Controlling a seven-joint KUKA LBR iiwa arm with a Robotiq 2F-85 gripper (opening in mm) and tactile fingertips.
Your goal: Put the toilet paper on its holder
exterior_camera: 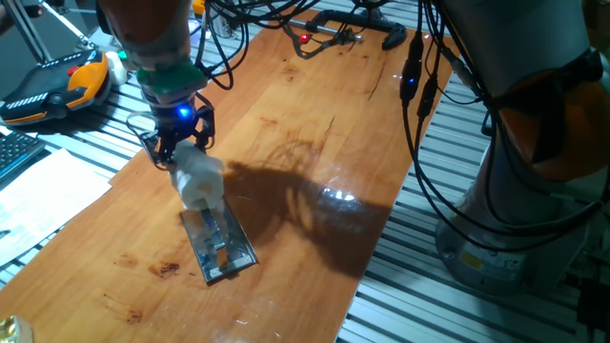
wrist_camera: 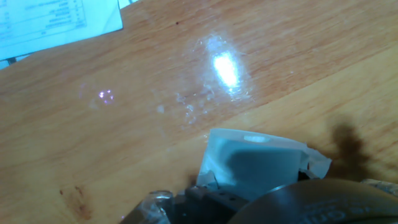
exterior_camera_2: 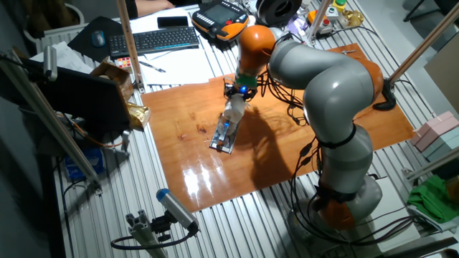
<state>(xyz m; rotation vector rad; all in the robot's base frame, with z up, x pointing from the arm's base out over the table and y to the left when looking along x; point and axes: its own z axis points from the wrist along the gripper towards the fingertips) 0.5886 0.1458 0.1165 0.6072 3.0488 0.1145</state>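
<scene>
One fixed view puts us right over the action: the gripper (exterior_camera: 178, 143), blue light glowing at its wrist, has its 2 fingers clamped on the toilet paper (exterior_camera: 198, 178) and hangs it low over the wooden table (exterior_camera: 315, 143), right at the near end of the holder (exterior_camera: 220, 245). The roll tilts down and away from the fingers toward the plate, and that looks deliberate to me: the hollow core has to line up with the raised bar, so the arm carries it end-on and not flat. Whether the roll already touches the bar I can't tell from here.

The holder lies flat on the board, a shiny grey metal rectangle with its long side running away from the roll, and a small orange-brown tip shows along its centre.

The other fixed view agrees: the roll (exterior_camera_2: 234, 111) hangs beneath the hand, the plate (exterior_camera_2: 224, 135) just beyond it, the big grey arm (exterior_camera_2: 326, 79) arching over from the table's edge.

In the hand view the roll (wrist_camera: 258, 163) looks pale, soft and a bit squashed, with a ragged torn flap at its right side; the holder isn't visible there. White papers (wrist_camera: 56, 25) sit at the corner.
</scene>
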